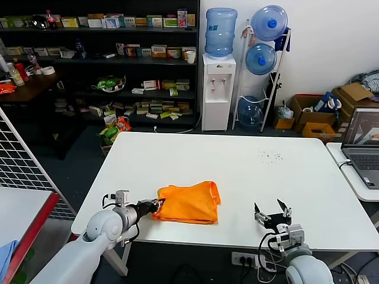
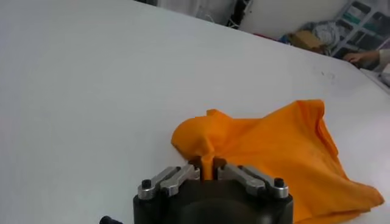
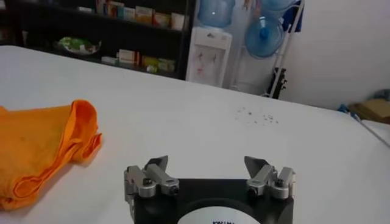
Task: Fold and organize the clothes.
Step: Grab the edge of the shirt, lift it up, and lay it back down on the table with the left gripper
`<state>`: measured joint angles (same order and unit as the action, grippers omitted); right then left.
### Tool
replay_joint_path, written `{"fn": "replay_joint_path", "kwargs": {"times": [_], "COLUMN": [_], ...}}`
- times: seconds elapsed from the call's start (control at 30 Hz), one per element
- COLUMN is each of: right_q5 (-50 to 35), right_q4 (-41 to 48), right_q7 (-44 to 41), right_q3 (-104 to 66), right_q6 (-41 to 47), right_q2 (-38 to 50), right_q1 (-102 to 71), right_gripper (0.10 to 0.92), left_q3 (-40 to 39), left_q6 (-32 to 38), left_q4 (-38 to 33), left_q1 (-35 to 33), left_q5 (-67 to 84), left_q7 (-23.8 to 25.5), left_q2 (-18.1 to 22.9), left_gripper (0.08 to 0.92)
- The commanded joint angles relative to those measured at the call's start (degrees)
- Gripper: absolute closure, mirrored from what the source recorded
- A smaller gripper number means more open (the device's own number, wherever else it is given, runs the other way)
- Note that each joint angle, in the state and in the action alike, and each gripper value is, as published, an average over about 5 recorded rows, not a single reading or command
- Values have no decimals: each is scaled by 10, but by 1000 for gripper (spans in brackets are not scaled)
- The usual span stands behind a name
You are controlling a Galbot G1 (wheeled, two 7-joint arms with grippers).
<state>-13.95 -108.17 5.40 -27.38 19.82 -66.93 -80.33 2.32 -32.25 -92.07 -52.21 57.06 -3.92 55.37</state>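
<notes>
Now left tool pinching orange T-shirt; lettering unseen; right tool spread.

The bright orange cotton T-shirt lay folded over itself, so any printing on it was hidden, and the right wrist view cut off its left part. The open grey laptop at the far right was cropped by the head view's edge. The small dark specks on the white table were too tiny to identify.

White table lies bare around the orange T-shirt.
</notes>
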Motion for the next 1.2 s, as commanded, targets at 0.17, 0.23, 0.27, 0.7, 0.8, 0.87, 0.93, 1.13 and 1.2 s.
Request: {"fn": "replay_joint_path", "kwargs": {"times": [0.17, 0.23, 0.27, 0.7, 0.8, 0.87, 0.93, 1.13, 1.2], "right_q5": [14, 15, 15, 19, 19, 19, 19, 24, 27], "right_q4": [4, 7, 8, 19, 18, 17, 17, 17, 16], "right_q7": [2, 2, 2, 2, 1, 1, 1, 1, 0], "right_q3": [12, 16, 18, 38, 40, 40, 40, 39, 38], "right_q6": [-1, 0, 1, 0, -1, -1, -2, -5, -6], "right_q2": [-6, -7, -7, -12, -14, -15, -15, -18, -19], "right_q1": [21, 27, 30, 63, 65, 66, 66, 60, 56], "right_gripper": [203, 203, 203, 203, 203, 203, 203, 203, 203], "left_q3": [41, 49, 53, 53, 47, 42, 37, 27, 25], "left_q6": [3, 3, 4, 41, 49, 51, 53, 33, 22], "left_q4": [-20, -3, 5, 77, 85, 87, 87, 42, 3], "left_q1": [-1, 1, 0, 29, 47, 60, 73, 95, 86], "left_q5": [-3, -29, -42, -137, -147, -149, -148, -87, -65], "left_q7": [-39, -45, -48, -44, -37, -35, -33, -52, -73], "left_q2": [-117, -147, -160, -374, -401, -412, -418, -406, -386], "left_gripper": [870, 870, 870, 870, 870, 871, 871, 871, 871]}}
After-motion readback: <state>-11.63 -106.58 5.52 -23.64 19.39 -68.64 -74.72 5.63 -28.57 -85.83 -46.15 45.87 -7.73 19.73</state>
